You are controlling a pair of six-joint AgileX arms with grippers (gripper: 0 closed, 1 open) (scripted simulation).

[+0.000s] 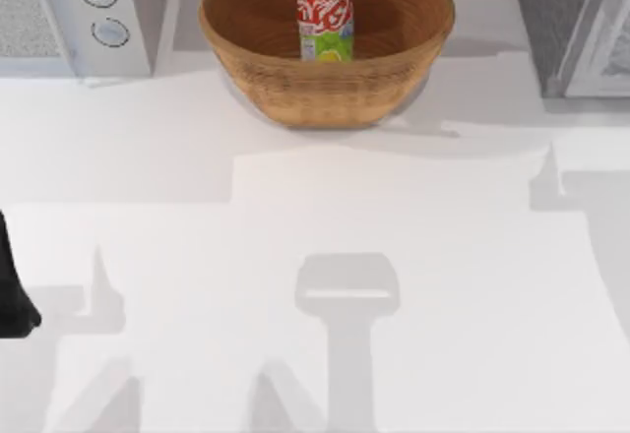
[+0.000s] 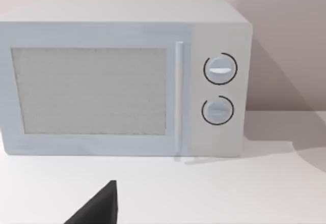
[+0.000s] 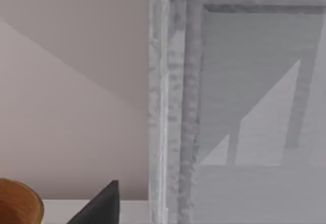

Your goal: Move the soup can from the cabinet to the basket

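1. Left arm (image 1: pixel 14 290) is seen at the top view's left edge, over the near part of the bench (image 1: pixel 315 285); whether its gripper is wide or narrow cannot be told.
2. Soup can (image 1: pixel 325 15) is stood upright inside the basket (image 1: pixel 325 89), at the bench's far middle.
3. Microwave (image 1: pixel 74 15) is placed far left, cabinet (image 1: pixel 576 25) far right.
4. Right gripper's state cannot be told.
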